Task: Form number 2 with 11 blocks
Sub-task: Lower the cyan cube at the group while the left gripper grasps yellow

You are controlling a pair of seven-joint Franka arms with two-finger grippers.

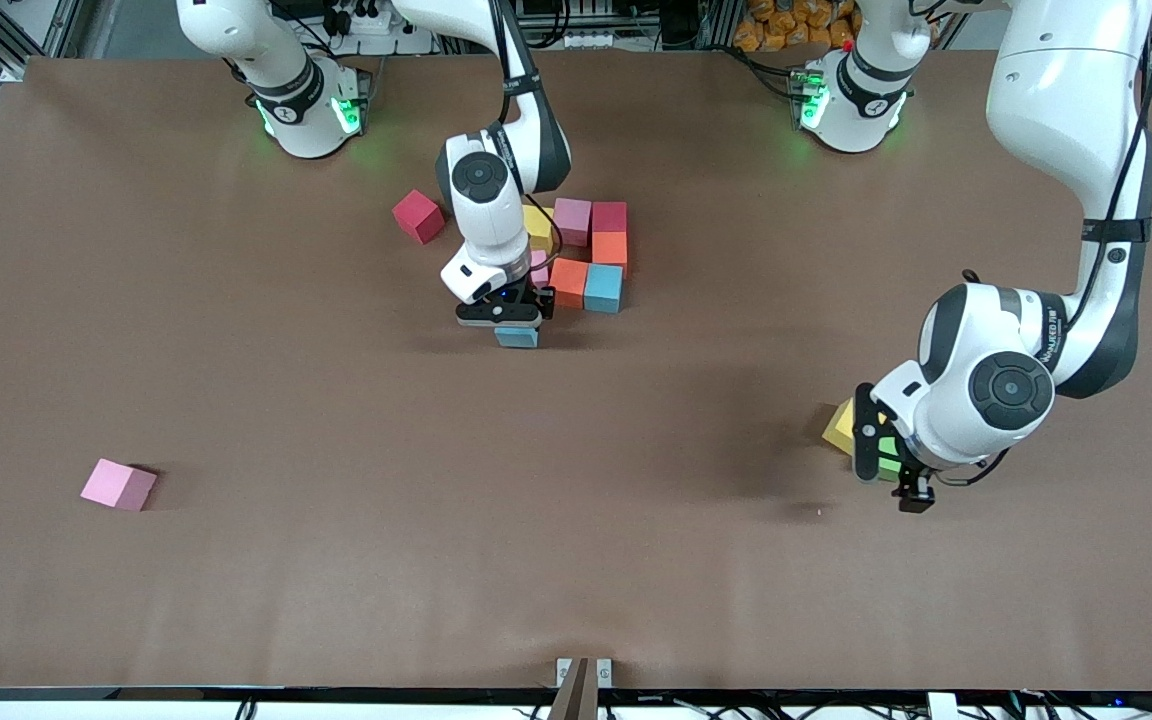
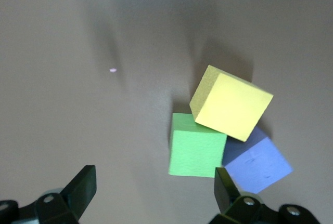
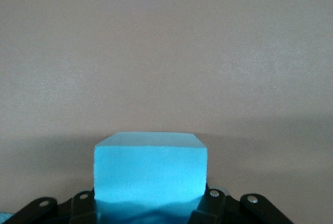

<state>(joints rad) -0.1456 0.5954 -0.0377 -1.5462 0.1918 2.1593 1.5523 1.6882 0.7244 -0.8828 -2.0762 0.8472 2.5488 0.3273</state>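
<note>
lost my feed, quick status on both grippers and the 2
Right gripper shut on light blue block, beside the partial number 2. Left gripper open over green block. Yellow block leans on green.

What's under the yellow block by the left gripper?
The yellow block leans on a green block and a blue-purple one. Whatever lies beneath it is hidden.

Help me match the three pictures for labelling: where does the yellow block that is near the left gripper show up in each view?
Front view: the yellow block peeks out beside the left gripper, toward the middle of the table.
Left wrist view: yellow block, leaning on the green block.
Right wrist view: not in it.
Shared landmark: the green block, seen in the front and left wrist views.
</note>
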